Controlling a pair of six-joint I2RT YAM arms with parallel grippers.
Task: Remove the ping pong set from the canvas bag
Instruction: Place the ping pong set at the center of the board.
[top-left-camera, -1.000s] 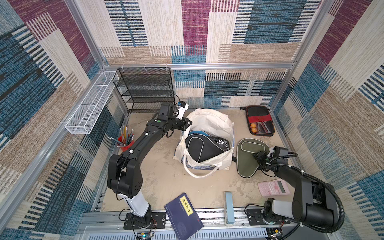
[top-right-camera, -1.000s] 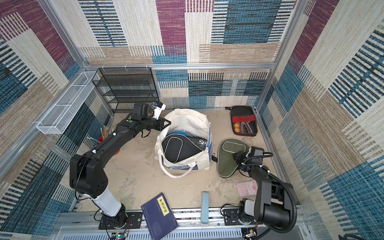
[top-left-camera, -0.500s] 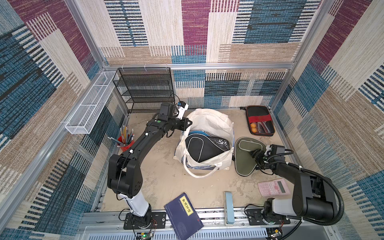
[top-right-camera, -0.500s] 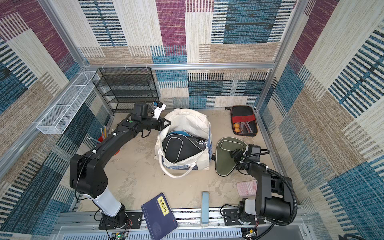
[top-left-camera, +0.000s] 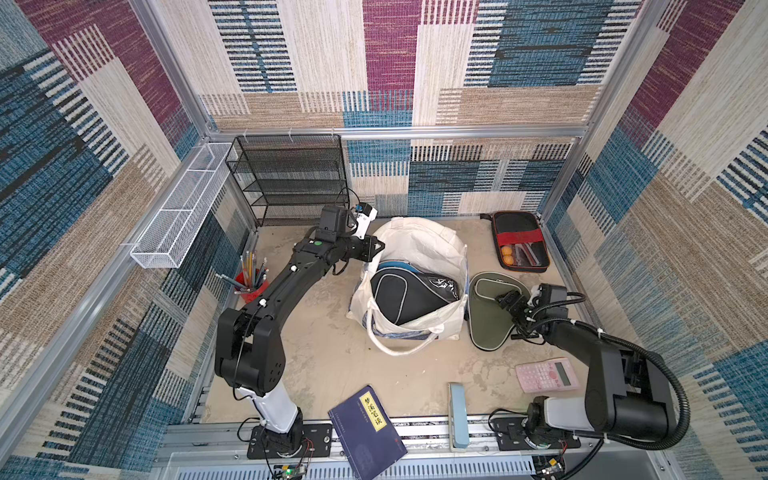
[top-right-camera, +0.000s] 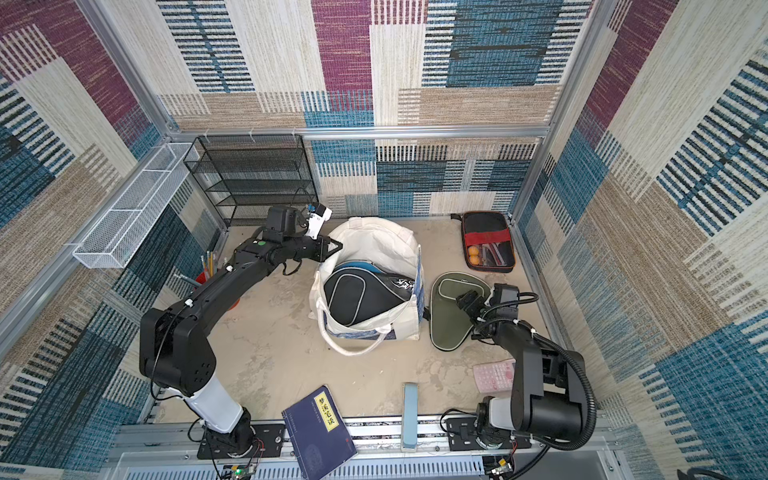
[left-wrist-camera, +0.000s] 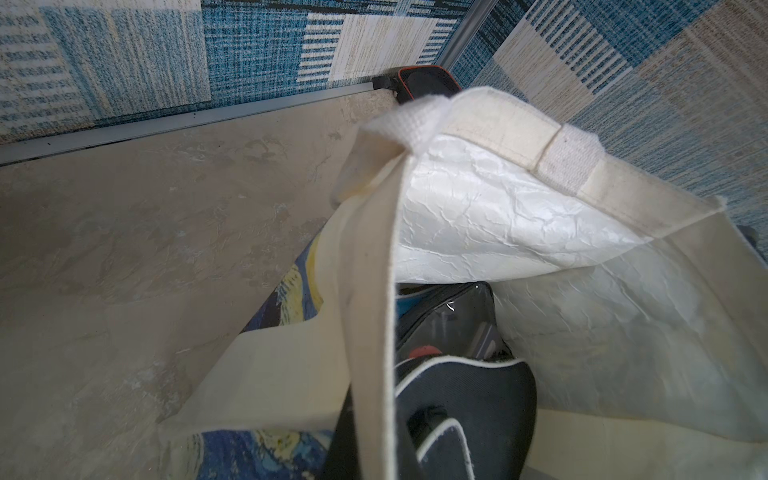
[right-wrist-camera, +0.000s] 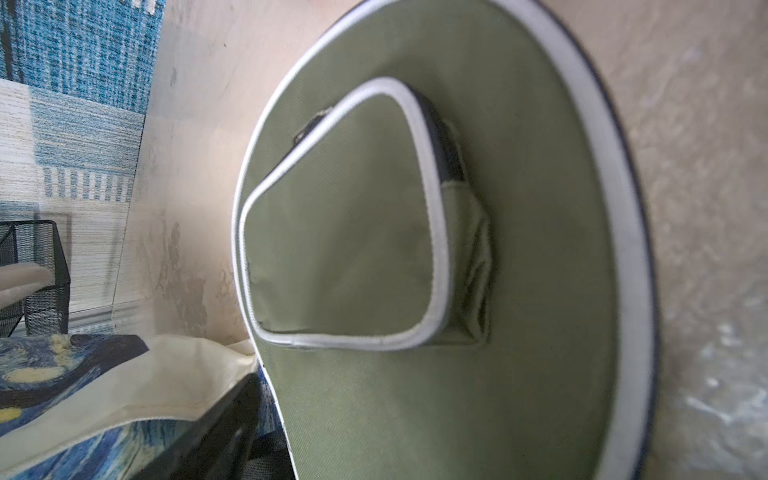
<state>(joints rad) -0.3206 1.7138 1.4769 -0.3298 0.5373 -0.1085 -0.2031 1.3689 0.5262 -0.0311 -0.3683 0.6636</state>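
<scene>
The left arm reaches from its base at the worktop's (top-left-camera: 332, 353) near edge up toward the far edge, forearm almost level. The left gripper (top-left-camera: 376, 246) is pinched closed on the left rim of the large cream-white canvas bag (top-left-camera: 419, 241), and the left wrist view shows that hem and strap lifted so the mouth gapes. Being limp cloth, the bag will likely sag shut if this hold slackens. Inside it lies a black paddle-shaped zip cover with pale piping (top-left-camera: 409, 295), over a sliver of a blue cover (top-left-camera: 401, 266), so part of the set is not yet out. The black cover is probably light, a padded shell stiffened by whatever is in it, with a smooth weave that could slip. Its piped edge nearest the bag's mouth looks like the surest place to grip. Just right of the bag, an olive-green paddle-shaped cover (top-left-camera: 488, 320) lies flat on the worktop. The right gripper (top-left-camera: 510, 300) hovers low over its right side, on an arm folded tight from the near right corner. Its jaws are parted wide, and the cover sits unsupported. A black oblong case with a red band (top-left-camera: 517, 224) rests in the far right corner.
</scene>
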